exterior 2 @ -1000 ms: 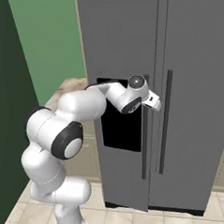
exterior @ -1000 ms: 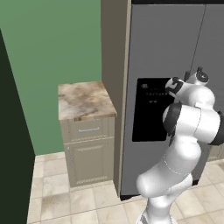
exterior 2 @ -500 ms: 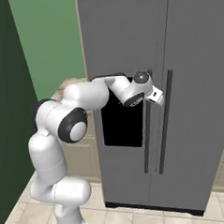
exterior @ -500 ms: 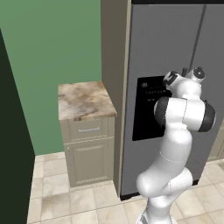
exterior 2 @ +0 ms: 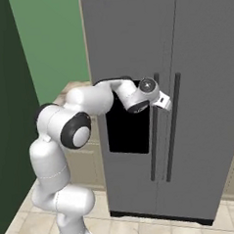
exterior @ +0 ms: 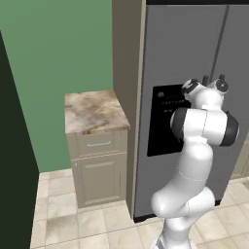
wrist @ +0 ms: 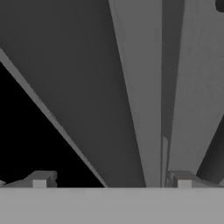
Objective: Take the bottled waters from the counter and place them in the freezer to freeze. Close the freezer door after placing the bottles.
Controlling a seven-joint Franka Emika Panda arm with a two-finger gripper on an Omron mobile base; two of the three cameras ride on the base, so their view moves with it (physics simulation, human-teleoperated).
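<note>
The jaws (exterior 2: 165,102) are wide apart right in front of the freezer door's handle (exterior 2: 153,131), having just pushed the door shut.

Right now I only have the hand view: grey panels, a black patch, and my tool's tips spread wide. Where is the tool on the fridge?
Observer: The tool is at the upper part of the freezer door handle, level with the top of the black dispenser panel. I can't confirm contact.
Operator: Is the freezer door still open?
Observer: No, the freezer door sits flush with the right door, fully shut.
Operator: And where's the counter?
Observer: The counter stands left of the fridge, past a beige side panel.
</note>
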